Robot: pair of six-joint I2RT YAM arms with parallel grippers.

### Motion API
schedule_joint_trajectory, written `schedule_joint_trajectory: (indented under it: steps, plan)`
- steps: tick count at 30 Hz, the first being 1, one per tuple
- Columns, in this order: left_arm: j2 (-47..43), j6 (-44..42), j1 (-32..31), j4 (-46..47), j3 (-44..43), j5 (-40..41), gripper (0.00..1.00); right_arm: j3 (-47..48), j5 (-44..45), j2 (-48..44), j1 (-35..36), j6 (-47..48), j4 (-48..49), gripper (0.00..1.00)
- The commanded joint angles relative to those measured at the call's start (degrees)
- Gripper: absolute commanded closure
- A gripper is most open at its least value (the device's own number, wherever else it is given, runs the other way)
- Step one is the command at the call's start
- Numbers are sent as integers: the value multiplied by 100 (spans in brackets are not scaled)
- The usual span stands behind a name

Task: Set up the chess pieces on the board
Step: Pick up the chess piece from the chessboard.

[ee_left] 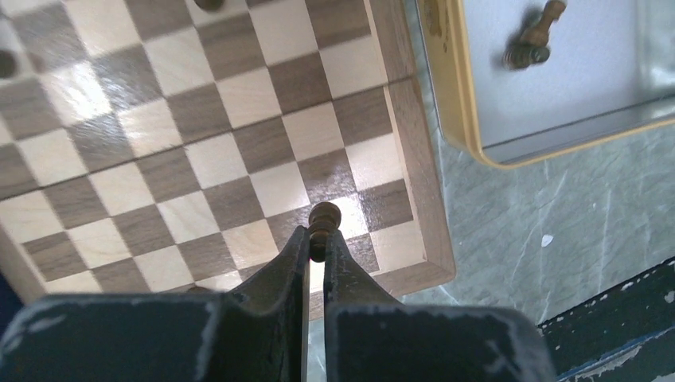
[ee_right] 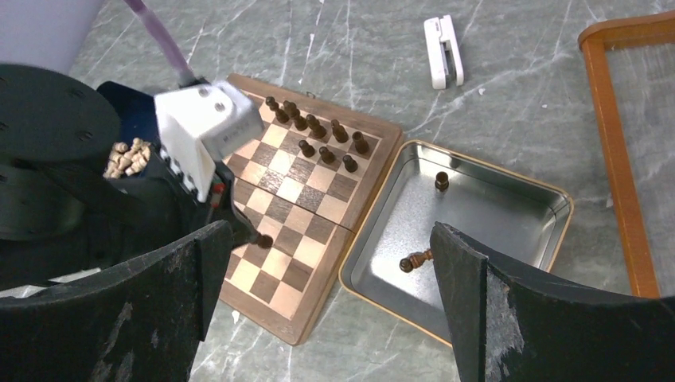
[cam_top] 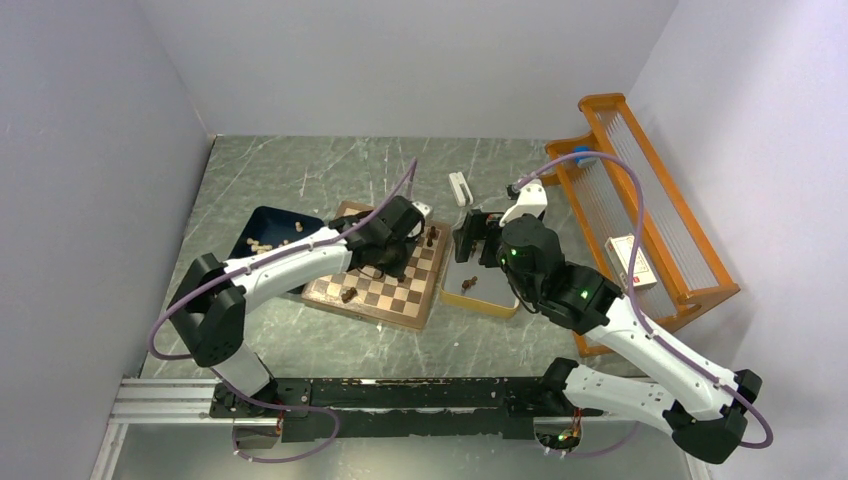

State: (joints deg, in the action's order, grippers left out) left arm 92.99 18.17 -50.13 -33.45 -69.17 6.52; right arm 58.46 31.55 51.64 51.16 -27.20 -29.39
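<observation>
Left gripper: clamped on one dark chess piece over the board, near its tray-side corner. Right gripper: jaws apart, above yellow-rimmed tray holding two chessmen.

My left gripper, black-fingered, is pinching a dark brown chess piece over the board, which is showing light tan and dark brown chequers inside a reddish-brown border. To the right, the tray is gleaming silver-grey inside a yellow rim, sitting on a grey-green table veined with white.
</observation>
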Motion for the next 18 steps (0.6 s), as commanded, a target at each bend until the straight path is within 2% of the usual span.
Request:
schedule_joint_trajectory:
  steps: [1, 10, 18]
  plan:
    - [-110, -252, 19, -474, -714, 618, 95, -86, 69, -63, -9, -38, 124, 0]
    - [377, -827, 1041, -721, -1848, 596, 95, 42, 95, -151, -9, 60, -73, 0]
    - [1448, -1044, 1708, -1114, -3149, 753, 95, 190, 102, -176, -9, 57, -310, 0]
